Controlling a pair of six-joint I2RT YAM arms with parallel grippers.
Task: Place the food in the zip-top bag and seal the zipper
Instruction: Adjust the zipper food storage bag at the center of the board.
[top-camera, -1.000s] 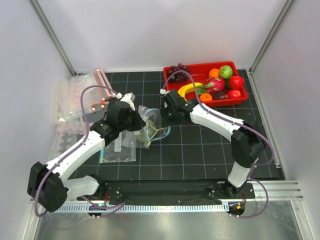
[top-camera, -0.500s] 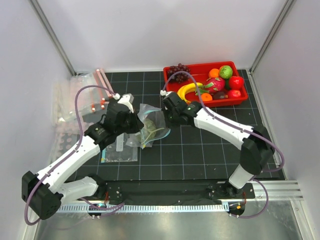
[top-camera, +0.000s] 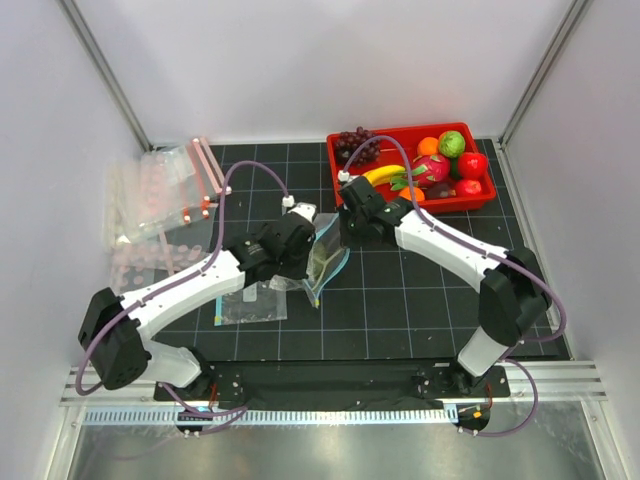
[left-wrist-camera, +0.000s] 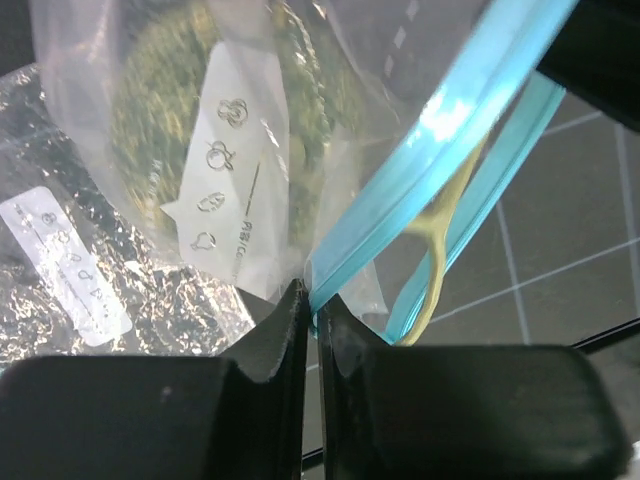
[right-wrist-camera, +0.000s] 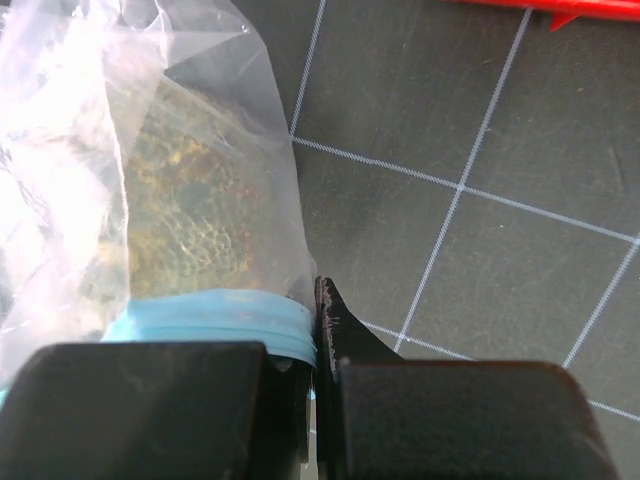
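Left jaws pinch the zipper (left-wrist-camera: 440, 130) of the zip-top bag (top-camera: 322, 262), held between the arms at mid-desk, green melon (left-wrist-camera: 160, 110) inside. Right jaws nip the strip's far end. I'd call it mid-loading (banana (top-camera: 375, 174) in the red tray (top-camera: 400, 133)). Next move: pull the mouth apart.

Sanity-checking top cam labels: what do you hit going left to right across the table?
pile of spare clear bags → flat clear bag on the mat → zip-top bag → red tray
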